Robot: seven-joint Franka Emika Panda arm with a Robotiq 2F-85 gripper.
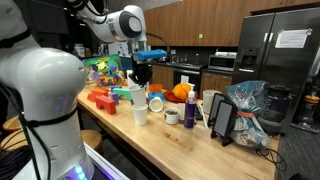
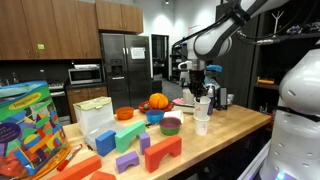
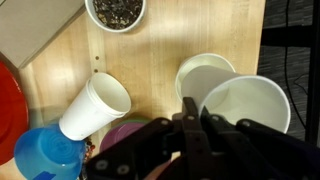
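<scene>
In the wrist view my gripper (image 3: 196, 116) is shut, its black fingers pinching the near rim of a large white paper cup (image 3: 250, 105) that hangs open side up. Just behind it a second white cup (image 3: 205, 75) stands upright on the wooden counter (image 3: 150, 60). A third white cup (image 3: 95, 105) lies on its side to the left. In both exterior views the gripper (image 1: 143, 78) (image 2: 201, 92) hovers low over the counter, with white cups (image 2: 202, 115) right beneath it.
A small bowl of dark bits (image 3: 115, 10), a blue bowl (image 3: 45, 155), a purple bowl (image 3: 125, 135) and a red plate (image 3: 8, 110) lie nearby. Coloured blocks (image 2: 150, 152), an orange pumpkin (image 2: 158, 101), a tablet on a stand (image 1: 222, 118) and a plastic bag (image 1: 248, 105) crowd the counter. Its edge (image 3: 265, 60) runs close on the right.
</scene>
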